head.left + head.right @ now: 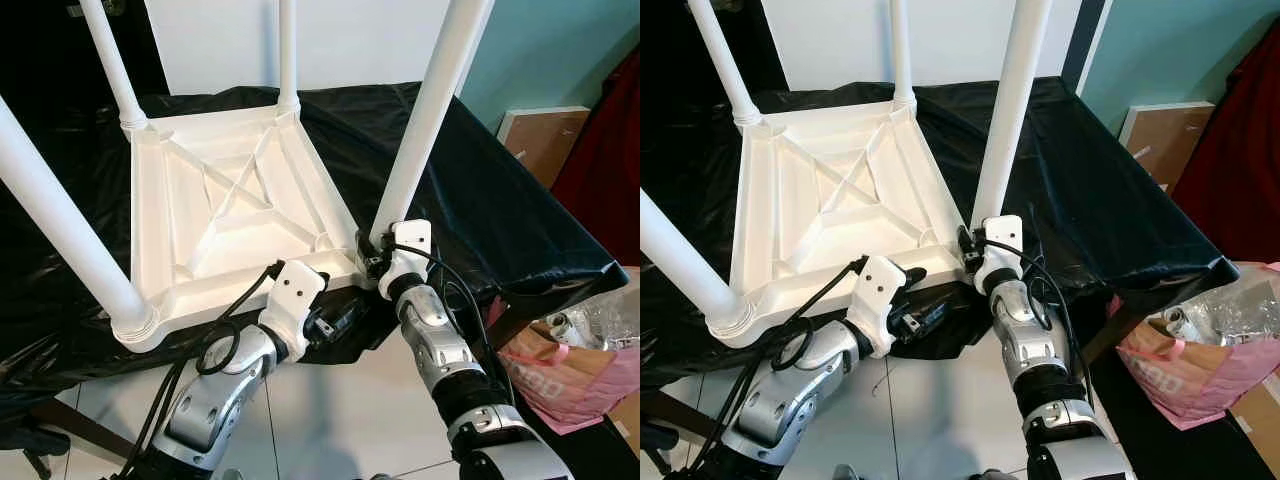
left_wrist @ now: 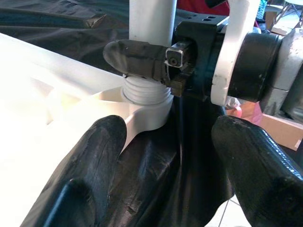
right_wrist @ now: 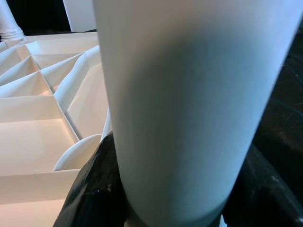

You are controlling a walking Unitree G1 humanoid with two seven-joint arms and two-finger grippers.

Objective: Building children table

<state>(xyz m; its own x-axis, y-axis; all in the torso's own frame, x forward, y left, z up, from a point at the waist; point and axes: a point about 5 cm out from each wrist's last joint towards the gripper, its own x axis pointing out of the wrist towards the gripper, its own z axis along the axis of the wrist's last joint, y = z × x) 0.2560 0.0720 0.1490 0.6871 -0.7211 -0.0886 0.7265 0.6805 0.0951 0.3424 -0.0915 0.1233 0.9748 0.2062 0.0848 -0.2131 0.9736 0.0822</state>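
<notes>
1. A white moulded plastic children's table top (image 1: 230,215), ribbed on its underside, is seen lying upside down on a work surface draped in crinkled black plastic sheeting (image 1: 500,215); four round white plastic legs are standing in its corner sockets
2. The nearest corner at about 4 o'clock of the table top carries the white tubular leg (image 1: 425,120) being worked on, its ridged foot seated in the corner socket (image 2: 147,97)
3. The right gripper (image 1: 372,255) is clamped round the base of that leg, with a black finger (image 2: 137,56) pressed on either side, as is shown in both wrist views
4. The left gripper (image 1: 335,322) is held just below the table's near edge at about 6 o'clock, its two black fingers (image 2: 90,165) spread wide and holding nothing
5. The step is judged to be the seating or tightening of the last leg, so the task seems nearly done
6. A skewed push could cross the ridges and leave the leg leaning
7. The sheeting is slick; sideways force could slide the table top toward the near edge, which it already overhangs
8. A pink plastic bag (image 1: 560,375) lies on the floor at 4 o'clock, well apart
</notes>
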